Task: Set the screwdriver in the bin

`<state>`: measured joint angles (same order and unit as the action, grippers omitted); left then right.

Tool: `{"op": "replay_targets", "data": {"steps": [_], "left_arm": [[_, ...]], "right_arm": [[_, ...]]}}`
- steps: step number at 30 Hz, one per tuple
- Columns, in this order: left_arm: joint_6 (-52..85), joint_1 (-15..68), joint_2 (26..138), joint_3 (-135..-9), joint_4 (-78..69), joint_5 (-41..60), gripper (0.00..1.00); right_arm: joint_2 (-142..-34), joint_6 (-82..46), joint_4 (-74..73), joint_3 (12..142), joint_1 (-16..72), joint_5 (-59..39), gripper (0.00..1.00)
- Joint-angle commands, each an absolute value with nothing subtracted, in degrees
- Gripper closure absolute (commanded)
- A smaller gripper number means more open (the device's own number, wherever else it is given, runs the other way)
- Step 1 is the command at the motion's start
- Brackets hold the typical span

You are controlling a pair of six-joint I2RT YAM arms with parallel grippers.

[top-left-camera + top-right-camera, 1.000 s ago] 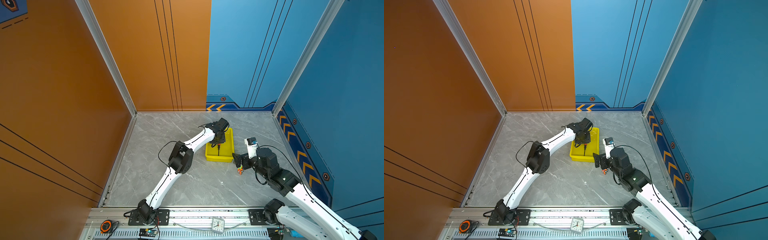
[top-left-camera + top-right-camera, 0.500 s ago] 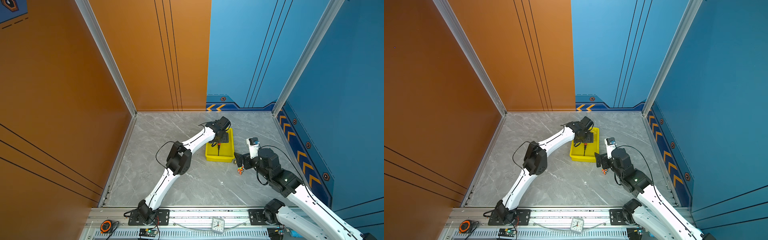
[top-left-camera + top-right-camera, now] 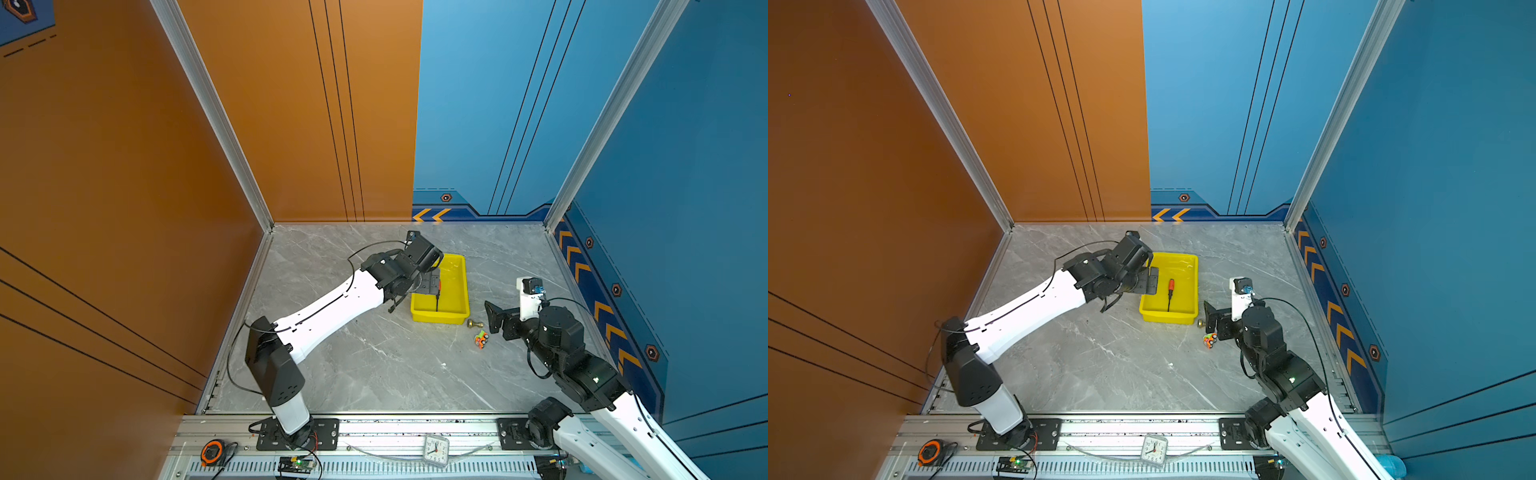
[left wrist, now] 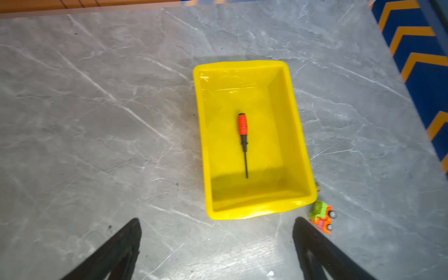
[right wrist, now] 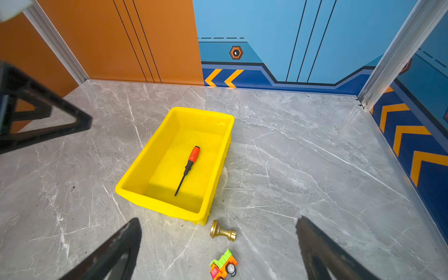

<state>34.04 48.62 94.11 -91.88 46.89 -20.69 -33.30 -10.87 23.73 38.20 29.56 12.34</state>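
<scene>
The screwdriver (image 4: 243,135), with an orange-red handle and a thin black shaft, lies flat on the floor of the yellow bin (image 4: 252,214), its tip towards the near end. Both the screwdriver (image 3: 1170,293) and the bin (image 3: 1169,318) also show in a top view. My left gripper (image 4: 217,220) hangs open and empty above the bin's near left rim, clear of the screwdriver. In the right wrist view the screwdriver (image 5: 190,162) lies loose in the bin (image 5: 157,206). My right gripper (image 5: 218,219) stands open and empty just right of the bin.
A brass knob (image 5: 221,231) and a small multicoloured toy truck (image 5: 223,265) lie on the grey marble floor by the bin's near right corner, just ahead of my right gripper (image 3: 494,318). Orange and blue walls enclose the floor. A clock (image 3: 436,451) sits on the front rail.
My left gripper has opened and let go of the screwdriver, which now lies in the bin. The gripper has drawn back towards the bin's left rim. The right arm has shifted slightly right.
</scene>
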Motion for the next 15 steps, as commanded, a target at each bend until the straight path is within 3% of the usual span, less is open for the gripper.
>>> {"op": "replay_targets", "data": {"steps": [1, 8, 15], "left_arm": [[32.0, 48.0, 87.2, -84.0, 48.5, -27.8, 0.02], [30.1, 44.5, 68.0, -63.9, 42.6, -32.8, 0.02], [29.2, 32.7, 47.6, -43.1, 34.0, -31.5, 0.02]], "right_arm": [[-33.1, -12.1, 27.0, 38.9, 29.3, 15.0, 0.00], [-33.1, -15.3, 28.3, 39.0, 29.1, 17.8, 0.00], [-31.5, -16.8, 26.1, 35.6, 29.1, 22.9, 0.00]]}}
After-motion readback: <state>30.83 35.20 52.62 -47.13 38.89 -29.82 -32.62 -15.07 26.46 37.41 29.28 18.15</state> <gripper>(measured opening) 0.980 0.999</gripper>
